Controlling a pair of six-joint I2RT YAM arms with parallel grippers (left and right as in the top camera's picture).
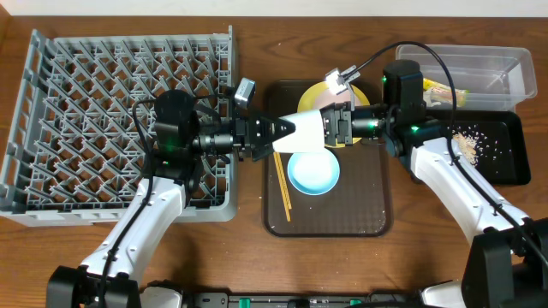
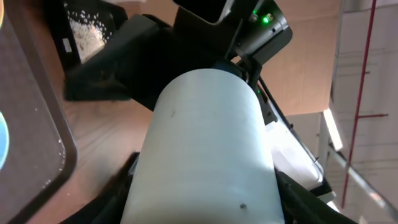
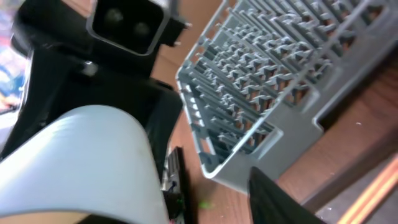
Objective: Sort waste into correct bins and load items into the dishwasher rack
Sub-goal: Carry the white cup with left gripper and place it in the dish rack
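A white cup is held on its side in the air above the brown tray, between my two grippers. My left gripper is shut on its left end. In the left wrist view the cup fills the space between my left gripper's dark fingers. My right gripper is at the cup's right end. In the right wrist view one finger of my right gripper stands well apart from the cup, so it is open. The grey dishwasher rack stands at the left and also shows in the right wrist view.
On the tray lie a light blue bowl, a yellow plate and thin yellow sticks. A clear bin stands at the back right. In front of it is a black bin with crumbs.
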